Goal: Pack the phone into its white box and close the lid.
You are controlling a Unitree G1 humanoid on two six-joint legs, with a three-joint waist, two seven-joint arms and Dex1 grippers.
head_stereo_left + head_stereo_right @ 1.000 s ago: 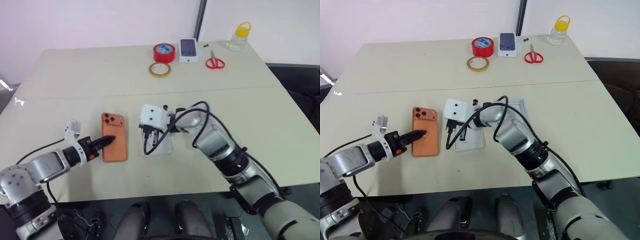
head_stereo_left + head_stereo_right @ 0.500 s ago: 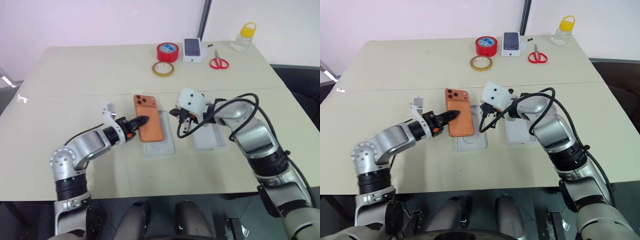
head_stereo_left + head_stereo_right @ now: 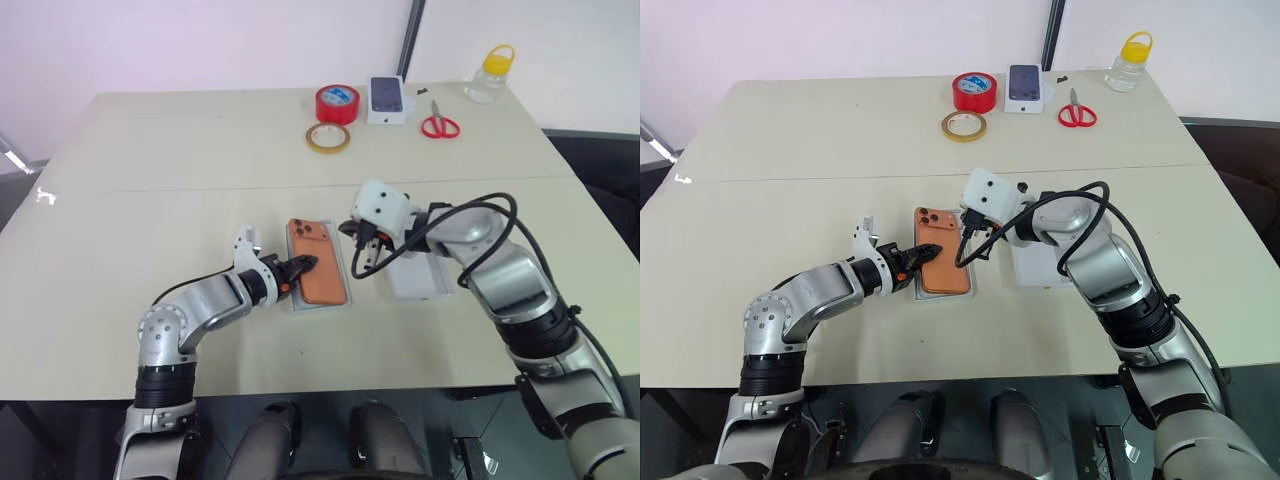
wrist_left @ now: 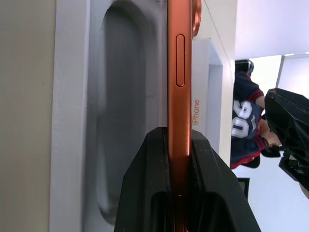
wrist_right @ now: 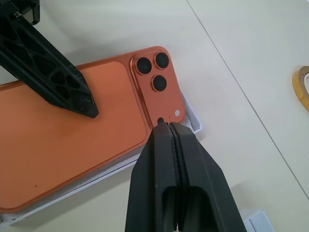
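Note:
The orange phone [image 3: 322,278] is back up, its three lenses at the far corner. My left gripper [image 3: 303,266] is shut on the phone's long left edge [image 4: 179,145]. The phone hangs just over a shallow white rimmed piece [image 4: 72,116] with an oval recess in its face. I cannot tell whether that piece is the white box. To its right lies the lid [image 3: 425,278], a white shell with "iPhone" printed along its side. My right gripper [image 5: 166,126] is shut and empty, its tips at the phone's camera corner.
At the table's far edge stand a red tape roll [image 3: 336,102], a tan tape ring [image 3: 327,138], a small white box picturing a dark phone [image 3: 387,98], red scissors [image 3: 436,125] and a yellow-capped jar [image 3: 488,75]. A black cable [image 3: 480,210] loops off my right wrist.
My left gripper has carried the phone to the right, from the bare table onto the white recessed piece. My right gripper moved right off that piece, then held still.

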